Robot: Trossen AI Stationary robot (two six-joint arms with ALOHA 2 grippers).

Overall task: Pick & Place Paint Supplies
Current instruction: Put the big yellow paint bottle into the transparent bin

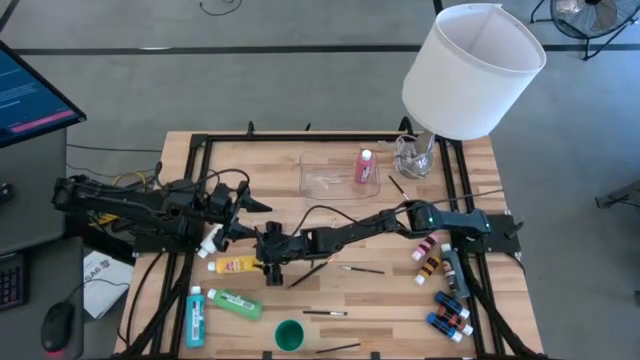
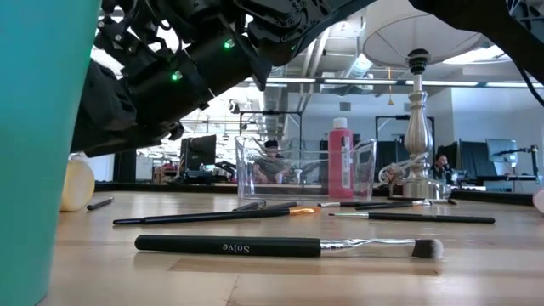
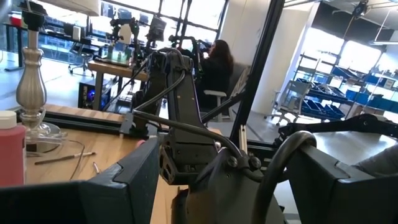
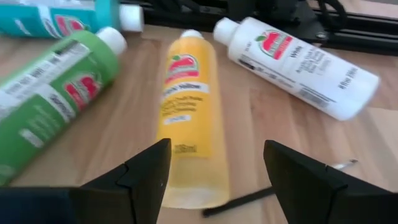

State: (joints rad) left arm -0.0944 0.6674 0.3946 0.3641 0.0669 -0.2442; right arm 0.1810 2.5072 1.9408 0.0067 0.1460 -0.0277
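The right end effector (image 1: 268, 262) is reached across the counter (image 1: 380, 295) toward its nine o'clock side, and its fingers (image 4: 146, 171) are held apart just above the bottom end of the yellow bottle (image 4: 186, 109), which is not clamped. The yellow bottle (image 1: 234, 265) is laid flat on the wood, with a white bottle (image 4: 295, 65) beside it at about two o'clock and a green bottle (image 4: 53, 93) beside it at nine o'clock in the right wrist view. A teal bottle (image 1: 194, 316) is laid at the counter's seven o'clock corner. The left end effector (image 1: 240, 215) is held above the white bottle with its fingers spread wide and nothing between them. A pink bottle (image 1: 364, 166) is stood upright in the clear tray (image 1: 325, 178) at twelve o'clock. Small bottles (image 1: 448, 308) are grouped at four o'clock. Brushes (image 2: 289, 246) are scattered near the middle.
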